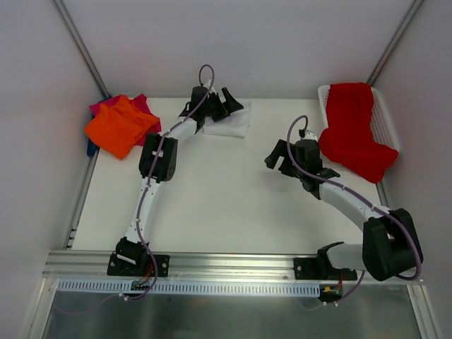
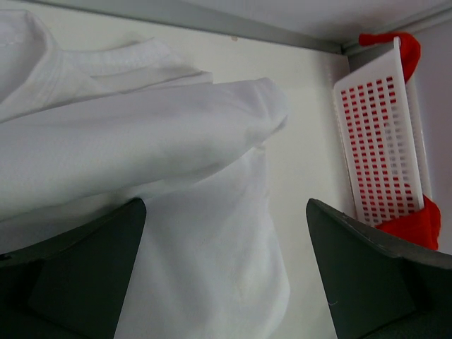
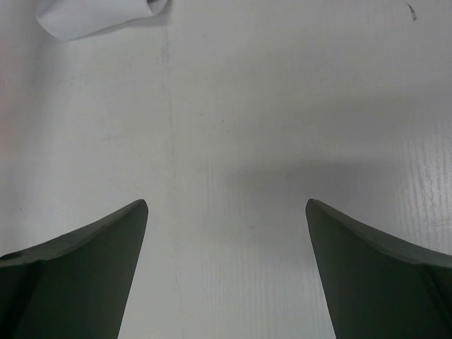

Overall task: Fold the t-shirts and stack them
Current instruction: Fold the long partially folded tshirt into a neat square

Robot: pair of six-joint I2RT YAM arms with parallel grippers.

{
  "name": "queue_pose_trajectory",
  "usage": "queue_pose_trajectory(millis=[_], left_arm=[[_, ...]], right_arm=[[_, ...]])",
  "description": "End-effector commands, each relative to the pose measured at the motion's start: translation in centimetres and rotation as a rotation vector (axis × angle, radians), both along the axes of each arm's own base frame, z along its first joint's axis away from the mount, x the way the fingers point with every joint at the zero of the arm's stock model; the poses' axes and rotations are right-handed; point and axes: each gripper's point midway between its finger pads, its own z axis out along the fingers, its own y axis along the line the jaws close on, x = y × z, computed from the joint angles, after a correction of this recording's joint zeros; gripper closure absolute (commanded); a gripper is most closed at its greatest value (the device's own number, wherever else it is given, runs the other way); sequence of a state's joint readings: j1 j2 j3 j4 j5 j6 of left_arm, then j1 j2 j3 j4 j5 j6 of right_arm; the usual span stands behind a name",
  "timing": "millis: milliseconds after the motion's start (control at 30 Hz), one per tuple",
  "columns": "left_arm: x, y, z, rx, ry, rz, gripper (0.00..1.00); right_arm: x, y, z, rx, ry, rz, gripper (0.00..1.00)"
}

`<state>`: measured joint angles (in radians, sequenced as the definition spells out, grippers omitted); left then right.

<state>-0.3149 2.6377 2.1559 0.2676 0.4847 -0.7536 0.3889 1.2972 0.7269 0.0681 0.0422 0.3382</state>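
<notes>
The soft white cloth t-shirt point(image 1: 233, 127) lies rumpled at the counter's point(image 1: 212, 205) far edge beneath the spread left tool point(image 1: 227, 104). Closing here risks pinching several layers. The right tool point(image 1: 277, 159) hangs spread, empty.

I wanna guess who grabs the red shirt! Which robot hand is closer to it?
Right. The right hand sits open a short way from the red shirt. The left hand is much farther off, over the white shirt.

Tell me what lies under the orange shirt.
Under the orange shirt, a pink shirt pokes out at the far edge and something blue at the left. The rest is covered.
</notes>
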Motion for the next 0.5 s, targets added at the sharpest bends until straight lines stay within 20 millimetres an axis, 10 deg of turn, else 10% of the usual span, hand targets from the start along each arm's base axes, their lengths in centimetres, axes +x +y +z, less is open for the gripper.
queue_pose_trajectory(millis=[0, 200, 467], left_arm=[[3.2, 0.7, 3.0, 0.003, -0.171, 0.127, 0.01], [6.6, 3.0, 5.2, -0.029, -0.324, 0.330, 0.01], [10.4, 7.2, 14.2, -0.046, -0.638, 0.581, 0.01]], right_arm=[[1.0, -0.1, 0.4, -0.029, -0.024, -0.001, 0.01], [1.4, 0.3, -0.9, -0.033, 0.015, 0.011, 0.01], [2.0, 1.2, -2.1, -0.035, 0.046, 0.029, 0.01]])
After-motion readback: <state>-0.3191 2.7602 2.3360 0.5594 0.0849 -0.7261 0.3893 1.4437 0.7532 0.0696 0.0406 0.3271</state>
